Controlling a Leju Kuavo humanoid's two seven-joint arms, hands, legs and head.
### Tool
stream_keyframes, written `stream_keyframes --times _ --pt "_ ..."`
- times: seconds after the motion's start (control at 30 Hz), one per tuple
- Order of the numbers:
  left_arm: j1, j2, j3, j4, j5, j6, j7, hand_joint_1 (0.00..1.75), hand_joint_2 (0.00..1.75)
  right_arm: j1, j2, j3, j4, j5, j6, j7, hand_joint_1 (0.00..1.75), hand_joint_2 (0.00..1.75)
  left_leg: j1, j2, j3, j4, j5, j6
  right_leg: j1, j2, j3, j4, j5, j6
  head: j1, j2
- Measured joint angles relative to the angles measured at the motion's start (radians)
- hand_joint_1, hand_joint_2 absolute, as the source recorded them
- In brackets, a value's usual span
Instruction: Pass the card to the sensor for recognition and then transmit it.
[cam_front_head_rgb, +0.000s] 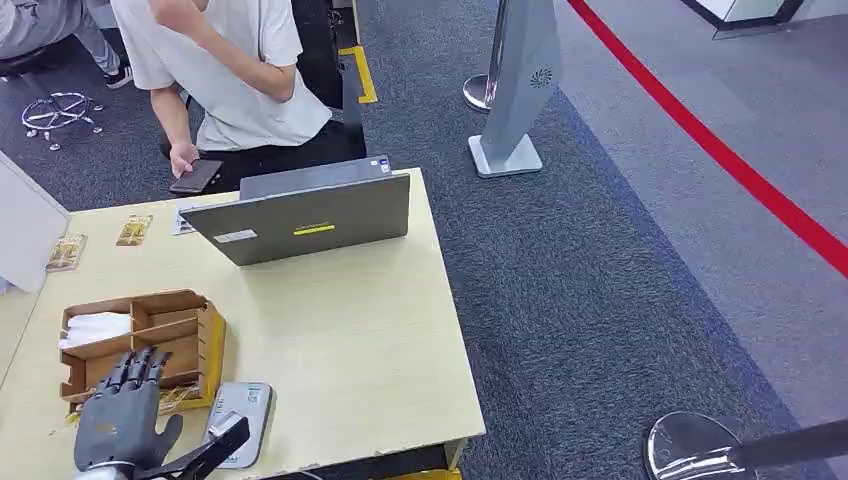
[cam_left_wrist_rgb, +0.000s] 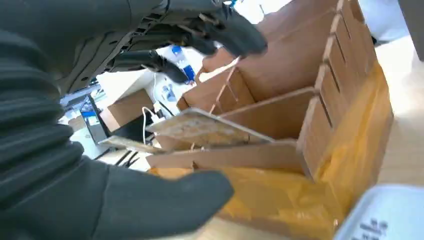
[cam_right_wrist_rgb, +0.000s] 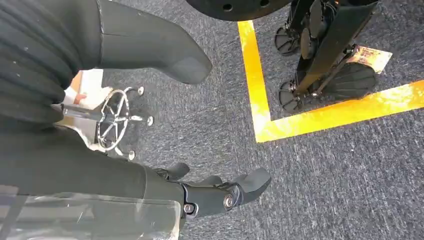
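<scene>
A gold-patterned card (cam_left_wrist_rgb: 200, 127) lies tilted in the near compartment of a wooden organiser box (cam_front_head_rgb: 140, 335), also seen up close as the box (cam_left_wrist_rgb: 300, 75). My left hand (cam_front_head_rgb: 125, 415) hovers over that near compartment with its fingers (cam_left_wrist_rgb: 235, 35) spread above the card and the thumb (cam_left_wrist_rgb: 150, 205) below the box edge, holding nothing. The grey-white sensor pad (cam_front_head_rgb: 240, 420) lies flat at the table's front edge, just right of the hand, and its corner (cam_left_wrist_rgb: 385, 217) shows beside the box. My right hand (cam_right_wrist_rgb: 220, 192) hangs over the carpet, holding nothing.
An open grey laptop (cam_front_head_rgb: 310, 215) stands at the table's far side. A seated person (cam_front_head_rgb: 230, 80) behind it holds a phone. Two more cards (cam_front_head_rgb: 133, 230) lie at the back left. A chrome stanchion base (cam_front_head_rgb: 690, 445) stands on the carpet to the right.
</scene>
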Motion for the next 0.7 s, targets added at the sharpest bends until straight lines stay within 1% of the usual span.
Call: stream_keyframes --times 0.13,0.4,0.53,0.7 --pt "0.000 0.000 0.002 0.000 0.018 -0.014 -0.004 1.75 1.75 0.000 0.000 0.000 0.000 0.000 -0.004 -0.002 0.00 1.75 0.000 0.000 0.000 0.000 0.000 0.000 0.000 0.000 0.000 0.000 0.000 0.000 0.000 0.000" --pt "-0.001 0.002 0.005 0.000 0.034 -0.018 -0.011 1.75 1.75 0.000 0.000 0.000 0.000 0.000 -0.006 -0.002 0.00 1.75 0.000 0.000 0.000 0.000 0.000 0.000 0.000 0.000 0.000 0.000 0.000 0.000 0.000 0.000" --pt "-0.003 0.002 0.006 0.000 0.037 -0.015 -0.012 1.75 1.75 -0.001 0.000 0.000 -0.003 0.000 -0.006 0.000 0.00 1.75 0.000 0.000 0.000 0.000 0.000 0.000 0.000 0.000 0.000 0.000 0.000 0.000 0.000 0.000" --pt "-0.004 0.002 0.006 -0.007 0.028 0.005 -0.015 1.75 1.75 -0.001 0.001 0.000 -0.010 -0.002 0.001 0.002 0.00 1.75 0.000 0.000 0.000 0.000 0.000 0.000 0.000 0.000 0.000 0.000 0.000 0.000 0.000 0.000"
